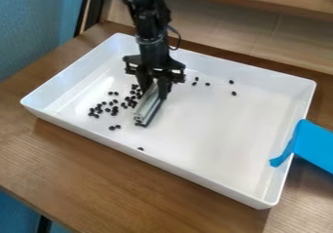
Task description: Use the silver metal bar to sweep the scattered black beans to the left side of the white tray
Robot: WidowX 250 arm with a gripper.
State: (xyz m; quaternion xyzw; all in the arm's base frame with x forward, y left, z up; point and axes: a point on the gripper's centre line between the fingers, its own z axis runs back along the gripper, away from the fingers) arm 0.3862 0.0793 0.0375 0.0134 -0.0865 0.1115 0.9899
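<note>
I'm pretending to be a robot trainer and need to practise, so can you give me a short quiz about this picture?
1. Pick one. What colour are the little beads in the tray?
A) red
B) black
C) yellow

2. True or false? The blue thing reaches over the tray's rim.

3. Fill in "left" or "right". In the picture, most of the beads lie to the ____ of the silvery bar that is between the jaws of the gripper.

Key: 1 B; 2 true; 3 left.
</note>
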